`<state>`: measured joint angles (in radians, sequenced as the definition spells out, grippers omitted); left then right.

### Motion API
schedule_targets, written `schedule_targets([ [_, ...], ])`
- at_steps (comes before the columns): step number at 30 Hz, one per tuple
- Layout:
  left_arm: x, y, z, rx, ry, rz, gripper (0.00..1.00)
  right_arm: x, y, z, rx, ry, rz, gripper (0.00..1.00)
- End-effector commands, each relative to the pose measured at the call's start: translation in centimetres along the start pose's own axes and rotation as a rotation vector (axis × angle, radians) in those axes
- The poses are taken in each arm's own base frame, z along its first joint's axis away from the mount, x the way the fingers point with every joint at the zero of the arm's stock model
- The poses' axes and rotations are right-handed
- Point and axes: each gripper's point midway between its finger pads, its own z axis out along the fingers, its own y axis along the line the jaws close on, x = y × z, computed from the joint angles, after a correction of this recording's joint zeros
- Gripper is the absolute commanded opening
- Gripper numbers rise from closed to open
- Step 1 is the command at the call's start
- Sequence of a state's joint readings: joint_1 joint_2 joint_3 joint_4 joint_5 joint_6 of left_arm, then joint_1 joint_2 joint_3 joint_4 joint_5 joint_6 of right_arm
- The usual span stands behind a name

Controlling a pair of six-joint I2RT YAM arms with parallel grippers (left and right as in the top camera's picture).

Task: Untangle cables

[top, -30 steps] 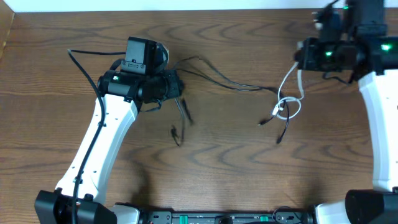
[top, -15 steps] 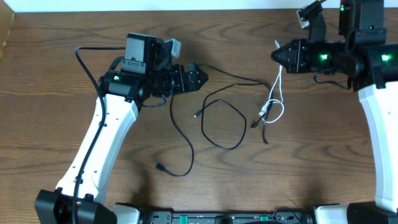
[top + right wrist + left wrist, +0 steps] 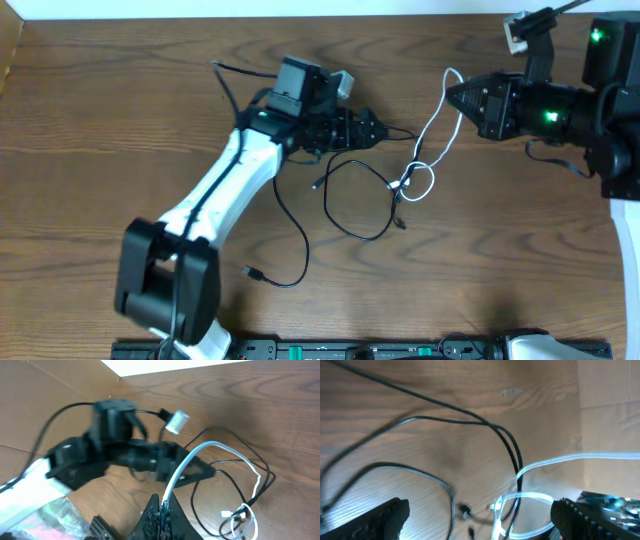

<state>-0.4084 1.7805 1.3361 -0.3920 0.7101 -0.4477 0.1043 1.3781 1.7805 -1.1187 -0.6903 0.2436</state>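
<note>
**A:** The right gripper [image 3: 452,98] is at the far side of the bench [image 3: 110,120], jaws pinched together on the white cable [image 3: 197,450]. You can see it arc out of the tips and drop to the tangle [image 3: 402,185].

**B:** And the left gripper [image 3: 480,512]? Jaws wide apart, nothing in them, poised over that same knot. The black cables [image 3: 512,452] run across between its fingers.

**A:** So where does the mess sit? Mid-bench, just off the left tips. There's a white loop crossed with a black strand and a bigger black loop lying beside it. A long black tail trails toward the near edge, and its plug [image 3: 250,270] lies free.

**B:** How would you play it?

**A:** I'd say pin black while white is pulled. The left should come down on the black strand right beside the crossing, not on the white loop. It should close on one strand only, because two run side by side there and it's easy to grab both.

**B:** And the right?

**A:** Draw away slowly, along the line the white takes out of the knot. Yank it and the loop likely cinches tight, or the whole bundle drags across the wood.

**B:** Early days, then.

**A:** I'd call it that. Nothing looks separated yet.
</note>
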Motion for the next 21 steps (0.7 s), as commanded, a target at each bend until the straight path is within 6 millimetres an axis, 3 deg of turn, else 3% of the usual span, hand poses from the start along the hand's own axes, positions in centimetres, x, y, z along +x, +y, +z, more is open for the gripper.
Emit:
schedule_targets([
  [1, 0.7, -0.4, 1.8, 0.069, 0.065, -0.155, 0.96, 0.0, 0.3, -0.4, 0.012, -0.009, 0.004, 0.01],
  [10, -0.5, -3.6, 6.6, 0.386, 0.156, -0.249, 0.95, 0.0, 0.3, -0.4, 0.012, -0.009, 0.004, 0.01],
  [16, 0.9, -1.6, 9.4, 0.359, 0.207, -0.311, 0.97, 0.1, 0.3, -0.4, 0.013, -0.007, 0.006, 0.01],
  [21, 1.3, -0.2, 10.7, 0.329, 0.212, -0.349, 0.97, 0.0, 0.1, -0.4, 0.023, -0.009, 0.005, 0.01],
])
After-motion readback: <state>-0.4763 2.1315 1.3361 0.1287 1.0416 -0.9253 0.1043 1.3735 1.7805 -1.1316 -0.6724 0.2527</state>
